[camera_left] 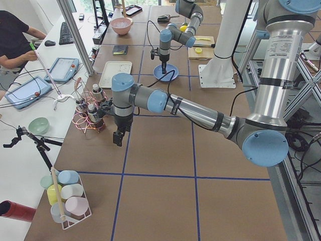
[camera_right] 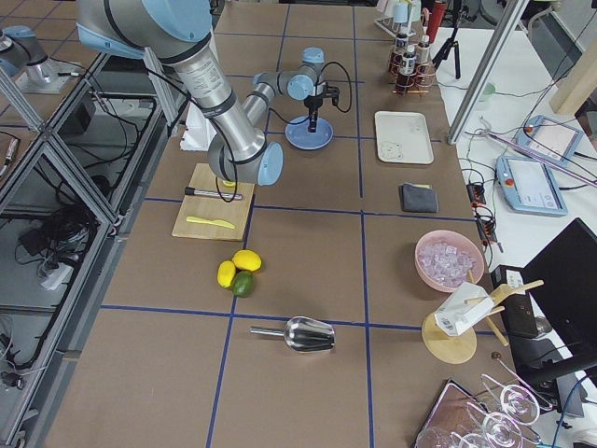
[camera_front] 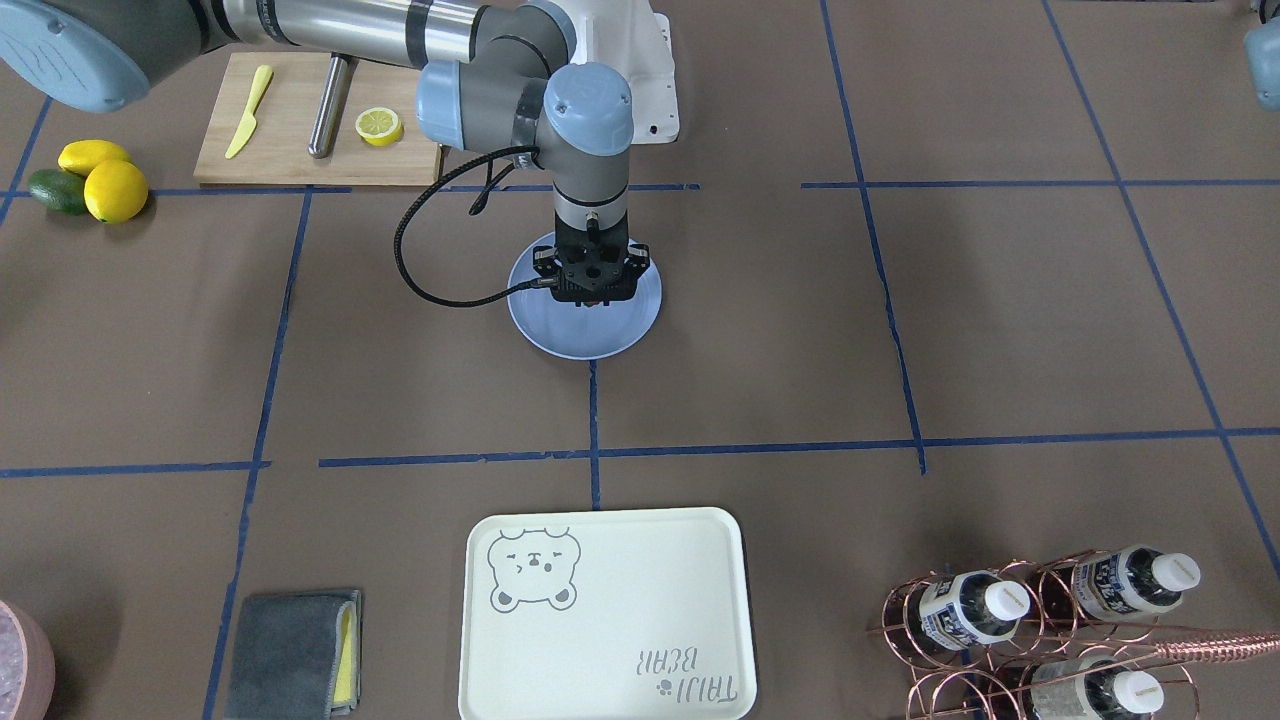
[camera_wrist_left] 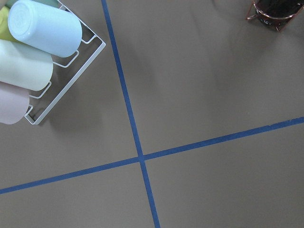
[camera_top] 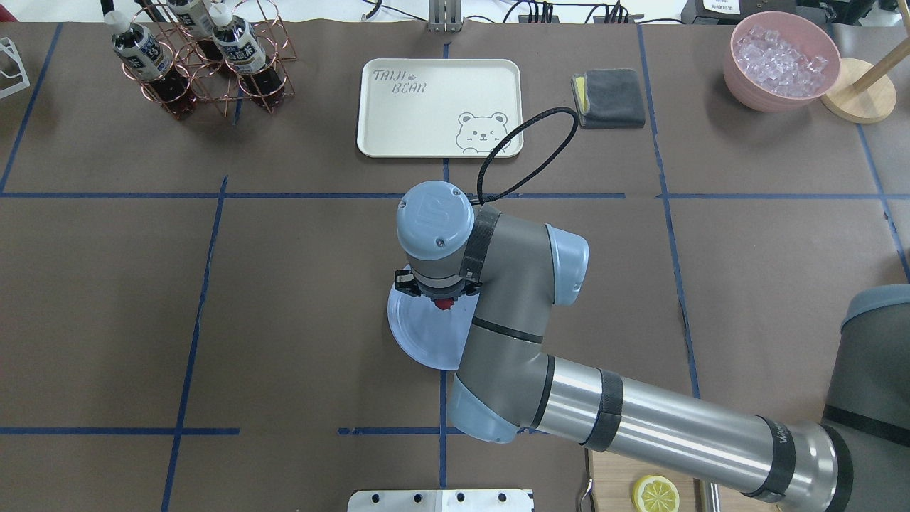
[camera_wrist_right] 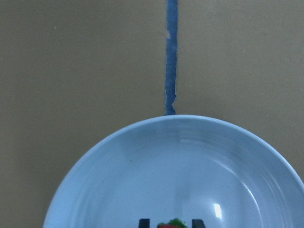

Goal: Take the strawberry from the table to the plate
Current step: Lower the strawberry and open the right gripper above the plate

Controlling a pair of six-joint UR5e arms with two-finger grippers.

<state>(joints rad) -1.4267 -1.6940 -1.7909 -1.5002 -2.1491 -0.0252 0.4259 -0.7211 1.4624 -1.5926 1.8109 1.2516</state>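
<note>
Strawberry (camera_wrist_right: 168, 225), tiny, dark red with a green cap: sits between the two dark fingertips (camera_wrist_right: 144, 223) of the right gripper (camera_front: 592, 298), over the round, glossy light blue plate (camera_front: 585, 338). Jaws set narrow and closed on the berry, one tip on each side. Only the top of the fruit shows, at the lower edge of the right wrist view, so whether it touches the plate's floor cannot be told. Overhead view shows it as a red spot under the wrist, inside the rim and not on the bare brown paper-covered counter (camera_top: 284, 284). Right arm (camera_top: 640, 419) pose: long silver forearm reaches in from the robot's right side, bends through the grey wrist joints, and the last link stands vertical. The gripper points straight down, close above the plate. Plate lies on a blue tape line (camera_wrist_right: 171, 57), which runs up to its rim. Left arm (camera_left: 195, 113) pose: stretched far along the counter toward its left end, wrist vertical. Left gripper (camera_left: 118, 140) points down above bare paper, near a copper wire rack of bottles (camera_left: 90, 118). Its jaws show only in the side view, and are wide open. Left wrist view: a tape crossing and a white wire rack of pastel cups (camera_wrist_left: 70, 82). Cream rectangular tray with a bear drawing (camera_front: 640, 600) lies well apart from the plate.
</note>
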